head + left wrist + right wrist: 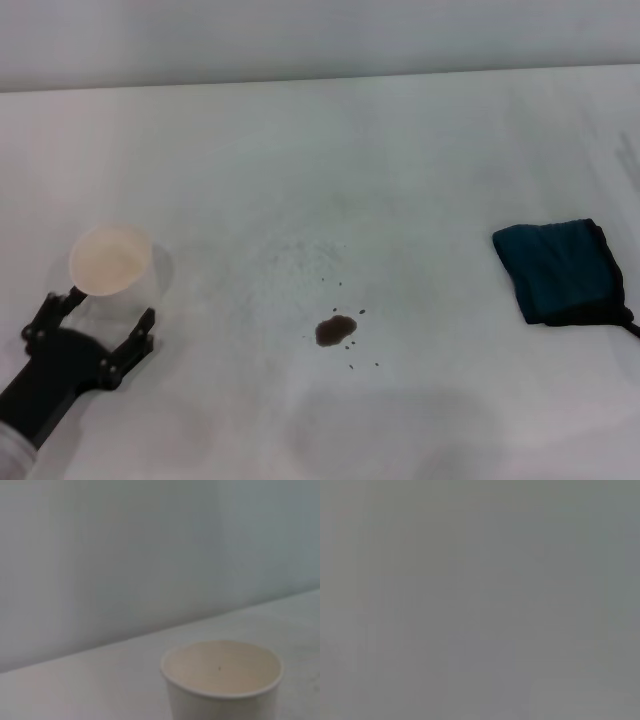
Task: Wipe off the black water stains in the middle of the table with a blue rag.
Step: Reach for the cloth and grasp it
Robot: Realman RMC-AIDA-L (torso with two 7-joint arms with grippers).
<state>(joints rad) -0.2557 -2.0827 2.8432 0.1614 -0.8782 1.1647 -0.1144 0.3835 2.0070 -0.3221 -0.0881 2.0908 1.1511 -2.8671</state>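
The black water stains are a small dark oval blot with tiny specks around it, in the middle of the white table. The blue rag lies folded at the right side of the table, untouched. My left gripper is at the near left, set around a white paper cup that stands upright; the cup also shows close up in the left wrist view. My right gripper is out of view, and the right wrist view shows only plain grey.
The table's far edge meets a pale wall. Bare tabletop lies between the stains and the rag, and between the cup and the stains.
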